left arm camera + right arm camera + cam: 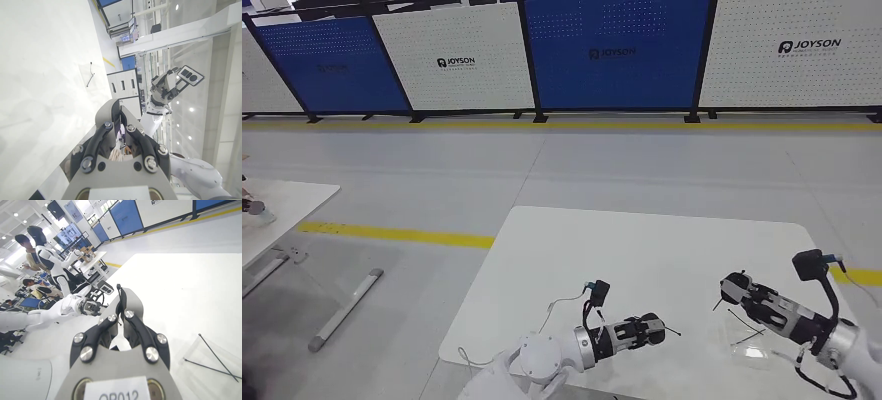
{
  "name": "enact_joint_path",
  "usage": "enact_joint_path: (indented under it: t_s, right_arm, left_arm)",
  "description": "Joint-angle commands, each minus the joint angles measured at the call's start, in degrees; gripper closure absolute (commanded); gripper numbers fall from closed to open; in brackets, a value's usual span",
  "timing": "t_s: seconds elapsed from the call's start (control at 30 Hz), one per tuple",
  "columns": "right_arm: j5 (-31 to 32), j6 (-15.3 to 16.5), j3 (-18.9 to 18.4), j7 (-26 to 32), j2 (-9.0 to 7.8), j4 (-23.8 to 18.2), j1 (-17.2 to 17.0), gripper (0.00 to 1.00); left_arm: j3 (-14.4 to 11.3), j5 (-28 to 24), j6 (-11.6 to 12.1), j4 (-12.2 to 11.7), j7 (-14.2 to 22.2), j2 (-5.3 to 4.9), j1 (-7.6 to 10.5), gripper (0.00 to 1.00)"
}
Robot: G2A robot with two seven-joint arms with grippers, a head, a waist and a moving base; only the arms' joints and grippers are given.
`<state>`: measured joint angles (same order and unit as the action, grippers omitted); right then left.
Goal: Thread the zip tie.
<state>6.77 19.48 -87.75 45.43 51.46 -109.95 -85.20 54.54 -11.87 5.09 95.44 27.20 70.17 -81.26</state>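
The right hand [121, 293] is clamped on one zip tie [118, 287], its head poking past the fingertips, above the surface [642, 250] at the near right. The left hand [119, 108] is closed too (on anything or nothing, I cannot tell), well apart to the left. The tie is picked up, but no loop is formed, so feeding the tail through the head is all left to do. Two spare ties [217, 357] lie crossed nearby.

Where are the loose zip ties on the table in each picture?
Top view: ties by the table's near right corner, on a clear sheet.
Left wrist view: ties far off on the table.
Right wrist view: ties crossed on the sheet.
Shared landmark: the white table.
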Motion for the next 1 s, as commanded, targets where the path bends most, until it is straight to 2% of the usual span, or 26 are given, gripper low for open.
enact_joint_path:
  t_s: [0.0, 0.07, 0.2, 0.3, 0.4, 0.47, 0.97]
  right_arm:
    - [0.0, -0.1, 0.1, -0.5, 0.04, 0.0, -0.1, 1.0]
    - [-1.1, 0.0, 1.1, -0.8, 0.14, -0.7, 0.5, 1.0]
    - [-2.5, 0.0, 2.1, -0.1, 0.06, -0.6, 2.5, 1.0]
    - [-3.9, 0.0, 2.8, 1.9, -0.12, -0.1, 3.9, 1.0]
    - [-6.3, 0.0, 4.1, 6.1, -0.31, 0.0, 5.6, 1.0]
    - [-8.8, 0.0, 4.5, 9.5, -0.36, 1.1, 7.0, 1.0]
    - [-10.1, 0.0, 4.8, 10.3, -0.31, 1.4, 7.2, 1.0]
  left_arm:
    - [0.0, 0.0, 0.0, 0.0, 0.0, 0.0, 0.0, 1.0]
    - [-0.4, -0.7, -0.2, 0.0, 0.2, 0.07, 0.11, 1.0]
    - [0.1, -5.8, 0.2, -1.0, 3.5, 0.12, 1.5, 1.0]
    - [1.3, -9.4, 0.2, -1.8, 7.6, -0.16, 2.38, 1.0]
    - [2.4, -13.3, -1.2, -3.0, 14.5, -0.58, 3.69, 1.0]
    - [3.2, -17.1, -2.4, -4.7, 20.0, -0.8, 5.06, 1.0]
    - [3.4, -17.4, -2.3, -5.0, 20.3, -0.83, 5.24, 1.0]
